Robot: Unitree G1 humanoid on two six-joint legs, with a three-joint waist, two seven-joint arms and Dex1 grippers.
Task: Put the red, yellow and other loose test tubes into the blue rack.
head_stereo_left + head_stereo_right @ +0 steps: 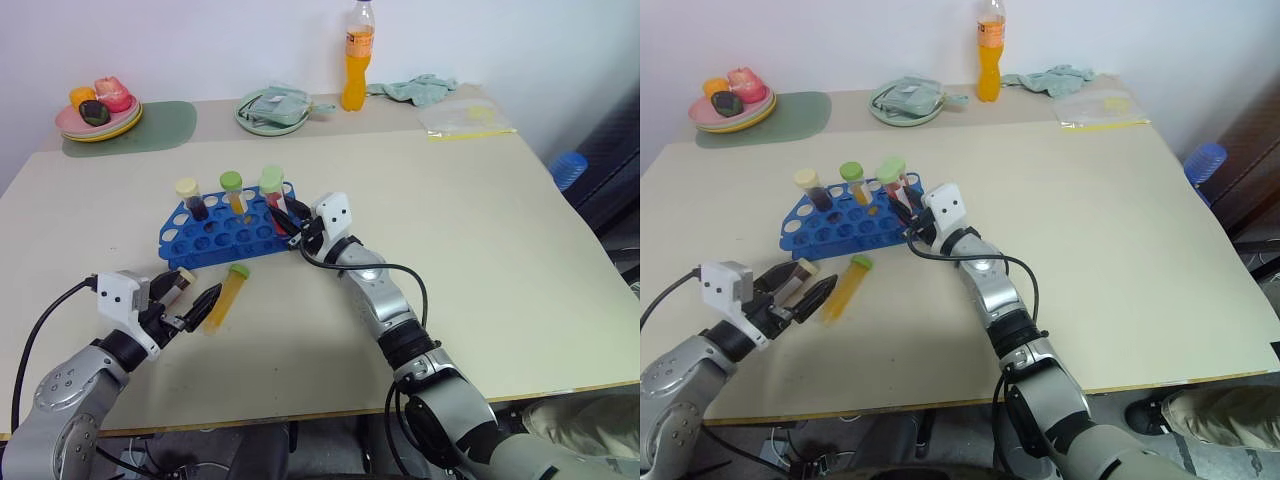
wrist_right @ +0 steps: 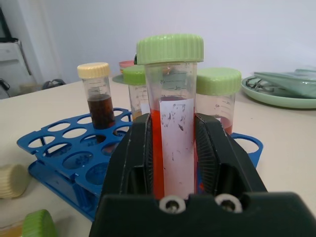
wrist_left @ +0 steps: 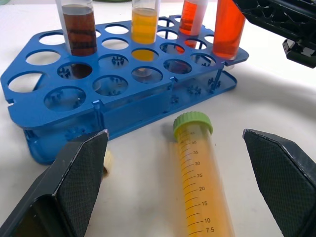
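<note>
Right gripper: I am reaching it over the near right end of the blue plastic test-tube rack; my two black fingers are flanking the red-liquid tube with the green screw cap, opening to let it go.
Red tube: it is standing between my right fingers at the rack's right end, its lower end down among the holes; I cannot tell whether it is seated.
Left gripper: I am holding it low over the beige table, its fingers spread wide and gripping nothing.
Yellow tube: the clear plastic tube of yellow liquid with a green cap is lying on the table between my open left fingers, cap pointing toward the rack, just beyond my fingertips.
Cream-capped tube: a tube with a cream-coloured cap is lying beside my left finger, close to the rack's near edge.
Rack: it is sitting just ahead of my left gripper, already carrying a dark-brown tube with a cream cap, a yellow-orange tube with a green cap and a second red tube.
</note>
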